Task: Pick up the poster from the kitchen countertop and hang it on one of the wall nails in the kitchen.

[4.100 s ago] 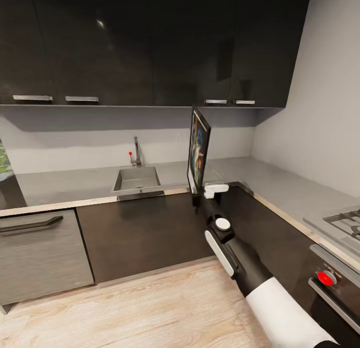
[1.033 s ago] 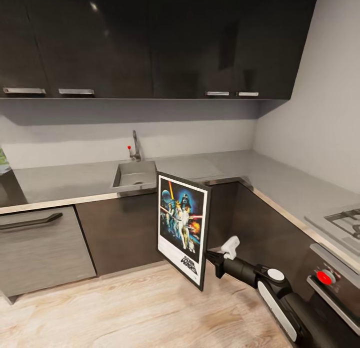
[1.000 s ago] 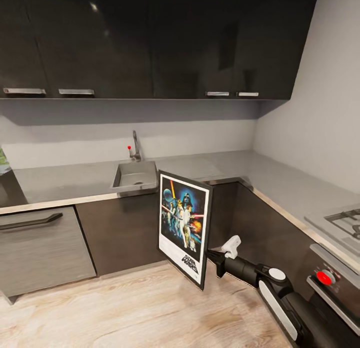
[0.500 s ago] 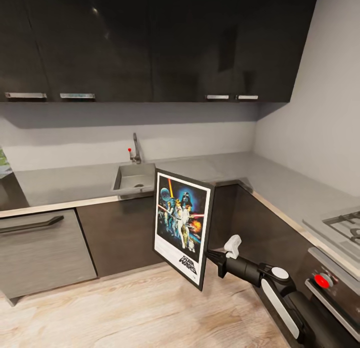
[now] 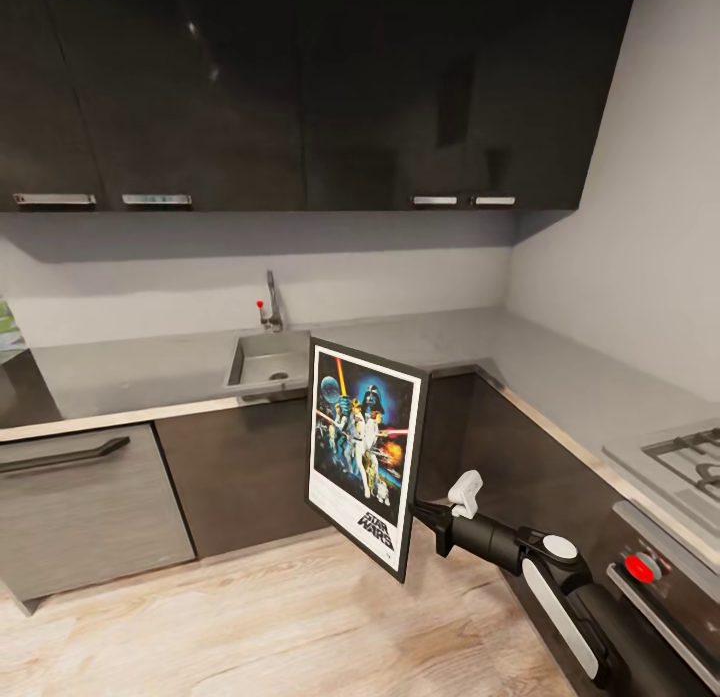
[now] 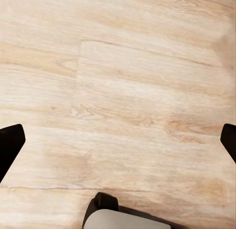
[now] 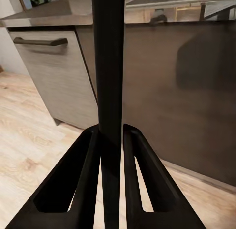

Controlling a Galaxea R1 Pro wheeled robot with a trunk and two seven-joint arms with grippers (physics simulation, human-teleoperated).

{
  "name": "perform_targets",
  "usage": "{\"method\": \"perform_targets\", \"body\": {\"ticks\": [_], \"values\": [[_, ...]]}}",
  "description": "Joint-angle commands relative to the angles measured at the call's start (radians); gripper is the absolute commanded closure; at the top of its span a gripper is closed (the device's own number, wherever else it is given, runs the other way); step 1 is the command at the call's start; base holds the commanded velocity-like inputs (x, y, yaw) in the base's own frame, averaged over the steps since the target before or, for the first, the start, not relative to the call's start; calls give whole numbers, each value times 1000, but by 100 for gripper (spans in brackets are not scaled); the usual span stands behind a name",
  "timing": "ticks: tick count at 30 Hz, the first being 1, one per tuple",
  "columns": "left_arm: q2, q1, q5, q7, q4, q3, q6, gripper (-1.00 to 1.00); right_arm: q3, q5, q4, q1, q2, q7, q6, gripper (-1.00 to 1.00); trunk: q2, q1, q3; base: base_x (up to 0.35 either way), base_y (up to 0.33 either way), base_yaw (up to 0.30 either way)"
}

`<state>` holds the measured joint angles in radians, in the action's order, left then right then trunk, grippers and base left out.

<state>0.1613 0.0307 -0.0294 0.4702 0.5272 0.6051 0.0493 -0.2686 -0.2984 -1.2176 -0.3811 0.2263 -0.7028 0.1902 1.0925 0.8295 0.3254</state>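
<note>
The right end effector (image 5: pixel 428 514) stays pinched on the poster (image 5: pixel 362 452) by its lower right edge, holding it upright in front of the kitchen counter (image 5: pixel 130 372), barely shifted from half a second ago. The left end effector (image 6: pixel 118 140) hangs spread over the floor (image 6: pixel 128 91).

The poster (image 5: pixel 362 455), black-framed with dark blue art, hangs upright and slightly tilted in the air before the lower cabinets. The light-grey L-shaped countertop (image 5: pixel 560 372) lies behind it.
</note>
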Motion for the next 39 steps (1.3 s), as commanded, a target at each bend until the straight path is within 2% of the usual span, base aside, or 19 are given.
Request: {"method": "perform_targets", "body": {"ticks": [1,39], "values": [[0,0,-3,5,0,2,1,-100,-1,-13,0,-1,1,-3,11,100,-7,-4,-2,0,0,0],[0,0,-4,5,0,3,1,-100,-1,-13,1,-1,1,-3,8,100,-273,-150,-121,0,0,0]]}}
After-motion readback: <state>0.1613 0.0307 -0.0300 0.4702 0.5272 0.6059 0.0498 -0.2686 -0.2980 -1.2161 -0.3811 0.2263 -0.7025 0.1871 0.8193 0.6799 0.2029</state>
